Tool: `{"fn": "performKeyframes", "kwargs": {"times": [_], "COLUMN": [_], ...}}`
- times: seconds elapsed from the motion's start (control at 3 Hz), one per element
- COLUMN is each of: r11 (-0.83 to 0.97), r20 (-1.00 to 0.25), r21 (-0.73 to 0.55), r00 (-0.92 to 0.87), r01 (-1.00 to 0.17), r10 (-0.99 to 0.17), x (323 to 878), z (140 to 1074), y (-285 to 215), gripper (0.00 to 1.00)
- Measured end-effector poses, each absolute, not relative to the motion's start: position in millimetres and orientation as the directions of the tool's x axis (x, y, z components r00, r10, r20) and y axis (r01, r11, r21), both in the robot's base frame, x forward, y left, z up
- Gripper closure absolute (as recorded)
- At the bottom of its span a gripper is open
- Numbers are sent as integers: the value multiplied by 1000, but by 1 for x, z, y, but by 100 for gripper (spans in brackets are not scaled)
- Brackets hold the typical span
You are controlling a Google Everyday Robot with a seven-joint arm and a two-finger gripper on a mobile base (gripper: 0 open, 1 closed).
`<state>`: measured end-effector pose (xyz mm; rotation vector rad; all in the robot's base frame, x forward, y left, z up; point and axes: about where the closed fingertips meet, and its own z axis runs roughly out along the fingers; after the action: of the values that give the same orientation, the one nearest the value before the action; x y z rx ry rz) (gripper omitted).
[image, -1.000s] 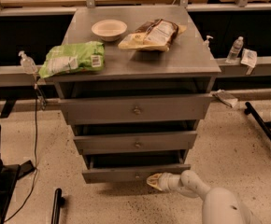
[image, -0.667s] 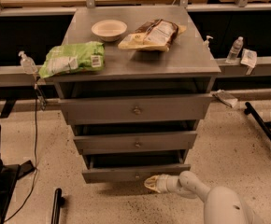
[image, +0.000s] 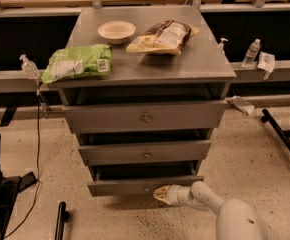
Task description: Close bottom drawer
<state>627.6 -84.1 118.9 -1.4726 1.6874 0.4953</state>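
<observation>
- At the gripper (image: 160,194): set low by the lower edge of the bottom drawer (image: 115,187) front, just right of its small knob (image: 146,187). Touching the front or just shy of it, cannot tell.
- Wide or narrow: narrow, fingers closed together.
- Against a second ago: shifted slightly left along the front, nearer the knob and the centre line, at much the same height.
- Carried in from the lower right on a pale arm (image: 207,198), and aimed leftward across the front rather than squarely into it.
- As for the bottom drawer: no visible travel between the pictures. Still pulled out, lowest and slimmest of the three, with a dark gap showing above its front.
- Judged from that: lining up only, with the push not yet begun and the task barely under way.
- Likely needed next: pressure inward toward the cabinet, applied close to the centre to keep the box from skewing on its runners.
- Above it: middle drawer (image: 145,152) and top drawer (image: 145,117), both standing partly out as well, neither touched.
- Higher up, on the cabinet top (image: 205,64): a bowl (image: 116,31), a green bag (image: 77,62) and a brown snack bag (image: 162,36), all lying where they lay a second ago.
</observation>
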Motion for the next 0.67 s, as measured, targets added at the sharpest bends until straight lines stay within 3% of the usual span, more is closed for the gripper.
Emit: {"fn": "performKeyframes", "kwargs": {"times": [0.67], "r11": [256], "r20": [-782], "r21": [-243], "r00": [33], "r01": [-936], "r10": [-622], "x": [659], "z": [125], "y": [-87], "gripper": [100]}}
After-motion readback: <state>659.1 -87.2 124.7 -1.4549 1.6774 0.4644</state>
